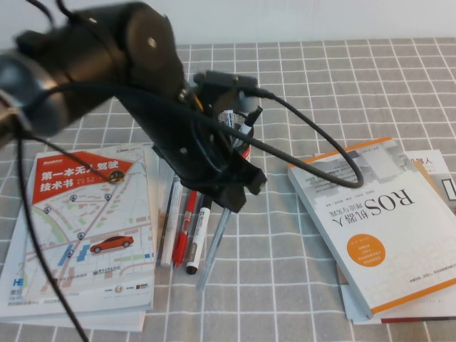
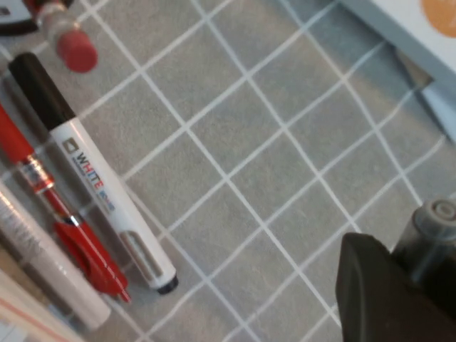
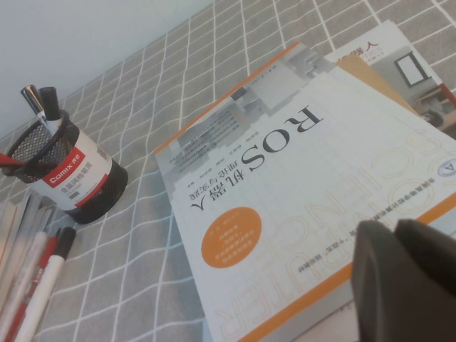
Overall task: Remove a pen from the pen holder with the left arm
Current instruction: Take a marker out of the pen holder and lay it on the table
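High view — left gripper (image 1: 231, 203), beside pen holder (image 3: 71, 174), clamps 1 grey pen (image 1: 215, 248), tilted likely for laying down; right gripper (image 3: 402, 271) idle, well apart.

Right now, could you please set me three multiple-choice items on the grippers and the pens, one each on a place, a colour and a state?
1. The right gripper hangs over: A the white ROS book; B a metal tray; C a keyboard.
2. The cap of the white marker lying on the table is: A green; B black; C red.
3. The left gripper, over the grey checked cloth, is: A open and empty; B shut on a book; C shut on a slim grey pen.
Answers: A, the book fills its wrist view; B, the cap shows black; C, the pen slants down from it.
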`<control>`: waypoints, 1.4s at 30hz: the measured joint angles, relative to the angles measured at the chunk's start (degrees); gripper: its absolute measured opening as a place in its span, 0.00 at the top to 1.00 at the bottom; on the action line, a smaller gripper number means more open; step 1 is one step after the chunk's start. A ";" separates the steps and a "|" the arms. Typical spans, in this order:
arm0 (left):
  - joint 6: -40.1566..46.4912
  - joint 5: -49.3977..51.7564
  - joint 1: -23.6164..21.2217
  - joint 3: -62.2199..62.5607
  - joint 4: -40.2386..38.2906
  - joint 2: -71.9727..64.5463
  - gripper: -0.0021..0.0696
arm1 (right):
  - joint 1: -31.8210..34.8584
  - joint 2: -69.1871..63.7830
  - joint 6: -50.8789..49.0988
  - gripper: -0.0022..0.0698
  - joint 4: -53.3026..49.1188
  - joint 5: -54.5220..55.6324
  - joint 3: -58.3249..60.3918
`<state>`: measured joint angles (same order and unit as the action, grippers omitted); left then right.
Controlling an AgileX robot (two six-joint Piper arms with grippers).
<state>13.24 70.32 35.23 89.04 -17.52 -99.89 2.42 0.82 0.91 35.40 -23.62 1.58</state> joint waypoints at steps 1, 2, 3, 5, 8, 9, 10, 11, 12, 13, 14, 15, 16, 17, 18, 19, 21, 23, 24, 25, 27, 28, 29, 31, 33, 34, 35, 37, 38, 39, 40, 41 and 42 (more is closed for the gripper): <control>-0.50 -0.66 0.00 0.00 -0.14 -1.38 0.90 | 0.00 0.00 0.00 0.99 0.00 0.00 0.00; -0.88 -1.39 0.00 0.00 -0.26 -2.76 0.90 | 0.00 0.00 0.00 0.99 0.00 0.00 0.00; -1.42 -2.34 0.00 0.00 -0.26 -4.07 0.90 | 0.00 0.00 0.00 0.99 0.00 0.00 0.00; -3.05 -4.41 0.00 0.00 -0.35 -6.32 0.90 | 0.00 0.00 0.00 0.99 0.00 0.00 0.00; -5.96 -7.50 0.00 0.00 -0.38 -9.26 0.90 | 0.00 0.00 0.00 0.99 0.00 0.00 0.00; -7.14 -8.62 -0.11 0.00 -0.48 -10.14 0.90 | 0.00 0.00 0.00 0.99 0.00 0.00 0.00; -8.34 -9.63 -0.35 0.00 -0.48 -10.94 0.90 | 0.00 0.00 0.00 0.99 0.00 0.00 0.00; -9.15 -10.46 -0.60 0.00 -0.61 -11.52 0.90 | 0.00 0.00 0.00 0.99 0.00 0.00 0.00; -10.06 -11.34 -0.95 0.00 -0.74 -12.18 0.90 | 0.00 0.00 0.00 0.99 0.00 0.00 0.00; -10.99 -12.05 -1.54 0.00 -0.75 -12.84 0.90 | 0.00 0.00 0.00 0.99 0.00 0.00 0.00; -11.99 -12.49 -2.01 0.00 -0.83 -13.42 0.90 | 0.00 0.00 0.00 0.99 0.00 0.00 0.00; -13.24 -12.90 -2.64 0.00 -0.83 -14.03 0.90 | 0.00 0.00 0.00 0.99 0.00 0.00 0.00; -13.77 -13.14 -3.30 0.00 -0.98 -14.58 0.90 | 0.00 0.00 0.00 0.99 0.00 0.00 0.00; -14.33 -13.12 -3.77 0.00 -1.22 -14.91 0.90 | 0.00 0.00 0.00 0.99 0.00 0.00 0.00; -14.76 -13.12 -4.36 0.00 -1.39 -15.23 0.90 | 0.00 0.00 0.00 0.99 0.00 0.00 0.00; -15.00 -13.12 -4.91 0.00 -1.39 -15.73 0.90 | 0.00 0.00 0.00 0.99 0.00 0.00 0.00; -15.25 -13.30 -5.57 0.00 -1.47 -16.10 0.90 | 0.00 0.00 0.00 0.99 0.00 0.00 0.00; -15.25 -13.69 -5.99 0.00 -1.47 -16.37 0.88 | 0.00 0.00 0.00 0.99 0.00 0.00 0.00; -14.78 -14.01 -6.18 0.00 -1.47 -16.37 0.85 | 0.00 0.00 0.00 0.99 0.00 0.00 0.00; -14.65 -14.41 -6.12 0.00 -1.47 -16.37 0.81 | 0.00 0.00 0.00 0.99 0.00 0.00 0.00; -14.38 -14.88 -6.21 0.00 -1.47 -16.44 0.70 | 0.00 0.00 0.00 0.99 0.00 0.00 0.00; -14.38 -14.94 -6.21 0.00 -1.47 -16.44 0.63 | 0.00 0.00 0.00 0.99 0.00 0.00 0.00; -14.30 -14.97 -6.21 0.00 -1.47 -16.44 0.56 | 0.00 0.00 0.00 0.99 0.00 0.00 0.00; -14.16 -15.08 -6.21 0.00 -1.47 -16.49 0.46 | 0.00 0.00 0.00 0.99 0.00 0.00 0.00; -14.16 -15.08 -6.21 0.00 -1.47 -16.49 0.42 | 0.00 0.00 0.00 0.99 0.00 0.00 0.00; -14.16 -14.95 -6.21 0.00 -1.47 -16.49 0.41 | 0.00 0.00 0.00 0.99 0.00 0.00 0.00; -13.77 -14.46 -6.21 0.00 -1.47 -16.35 0.40 | 0.00 0.00 0.00 0.99 0.00 0.00 0.00; -11.84 -12.48 -6.21 0.68 -1.47 -15.66 0.40 | 0.00 0.00 0.00 0.99 0.00 0.00 0.00; -10.56 -11.46 -6.21 1.04 -1.47 -15.08 0.40 | 0.00 0.00 0.00 0.99 0.00 0.00 0.00; -8.60 -10.28 -6.21 1.27 -1.47 -14.00 0.41 | 0.00 0.00 0.00 0.99 0.00 0.00 0.00; -6.64 -9.02 -6.21 1.38 -1.35 -12.46 0.44 | 0.00 0.00 0.00 0.99 0.00 0.00 0.00; -5.19 -8.12 -6.09 1.38 -1.36 -10.92 0.46 | 0.00 0.00 0.00 0.99 0.00 0.00 0.00; -3.68 -7.70 -5.72 1.15 -1.36 -8.59 0.51 | 0.00 0.00 0.00 0.99 0.00 0.00 0.00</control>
<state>9.57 62.62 29.51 90.19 -18.88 -108.48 2.42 0.82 0.91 35.40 -23.62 1.58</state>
